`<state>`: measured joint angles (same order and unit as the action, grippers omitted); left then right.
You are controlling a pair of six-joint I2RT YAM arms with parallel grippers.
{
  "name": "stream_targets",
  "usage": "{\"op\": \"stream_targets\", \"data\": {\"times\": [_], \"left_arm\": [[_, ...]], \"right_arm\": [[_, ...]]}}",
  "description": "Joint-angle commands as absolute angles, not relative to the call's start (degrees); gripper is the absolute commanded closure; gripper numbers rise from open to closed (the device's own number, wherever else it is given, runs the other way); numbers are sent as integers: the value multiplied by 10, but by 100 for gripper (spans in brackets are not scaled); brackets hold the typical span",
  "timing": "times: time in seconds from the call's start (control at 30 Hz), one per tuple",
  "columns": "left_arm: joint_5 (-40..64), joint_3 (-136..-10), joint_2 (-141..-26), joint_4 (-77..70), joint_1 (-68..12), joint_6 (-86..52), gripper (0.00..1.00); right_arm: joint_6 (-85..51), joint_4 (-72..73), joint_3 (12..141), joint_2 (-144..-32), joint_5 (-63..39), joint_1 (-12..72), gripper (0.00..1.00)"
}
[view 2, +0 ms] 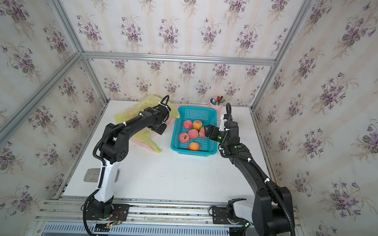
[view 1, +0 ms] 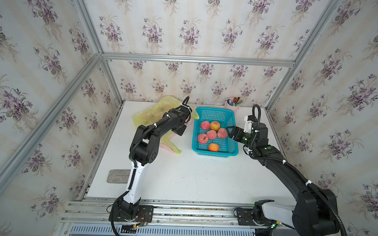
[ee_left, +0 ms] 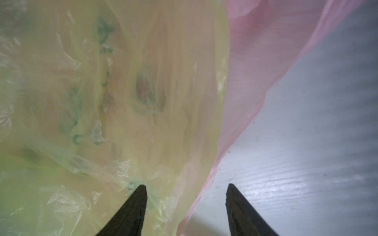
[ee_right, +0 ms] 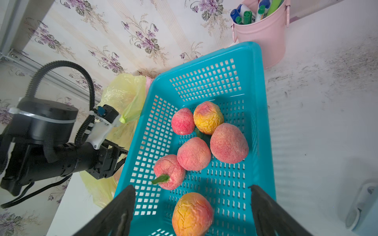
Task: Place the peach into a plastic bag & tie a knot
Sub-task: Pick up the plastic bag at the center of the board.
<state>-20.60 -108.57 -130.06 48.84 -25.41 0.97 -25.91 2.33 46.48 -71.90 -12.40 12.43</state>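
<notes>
Several peaches lie in a teal basket (view 1: 217,109) in both top views; an orange-yellow one (ee_right: 192,214) shows between my right fingers in the right wrist view. My right gripper (ee_right: 192,187) hangs open over the basket's right side (view 1: 228,130), holding nothing. A crumpled yellow plastic bag (view 1: 152,112) lies left of the basket over a pink bag (view 1: 168,147). My left gripper (ee_left: 186,186) is open low over the bags (view 1: 179,131). One fingertip (ee_left: 141,194) rests on the yellow film (ee_left: 102,102). The pink bag's edge (ee_left: 255,51) runs between the fingers.
A pink bucket of pens (view 1: 232,105) stands at the back wall behind the basket. A grey slab (view 1: 118,176) lies on the table near its left edge. Wallpapered walls and an aluminium frame close in the white table (view 1: 191,178) on three sides.
</notes>
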Motion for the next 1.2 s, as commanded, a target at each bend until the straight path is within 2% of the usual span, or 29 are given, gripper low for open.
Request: {"op": "stream_targets", "data": {"times": [0.0, 0.17, 0.3, 0.37, 0.53, 0.83, 0.97, 1.17], "left_arm": [[-237, -1095, -1313, 491, -251, 20, 37], [-259, -1105, -1328, 485, -244, 12, 44], [-262, -1107, -1328, 482, -238, 11, 57], [-261, -1110, -1329, 482, -234, 14, 66], [-243, -1115, -1318, 482, -227, 27, 98], [-206, -1118, -1194, 534, -223, 39, 100], [-181, -1184, -1170, 633, -221, 38, 100], [-119, -1294, -1155, 770, -218, 19, 100]], "right_arm": [[-266, 34, 472, -720, -121, 124, 13], [-267, 33, 477, -720, -121, 124, 14], [-266, 30, 477, -717, -117, 125, 14], [-265, 28, 477, -716, -115, 124, 15], [-264, 26, 475, -710, -110, 124, 16], [-239, 4, 509, -716, -111, 136, 20], [-219, -35, 566, -757, -111, 155, 20], [-190, -116, 654, -852, -103, 193, 16]]}}
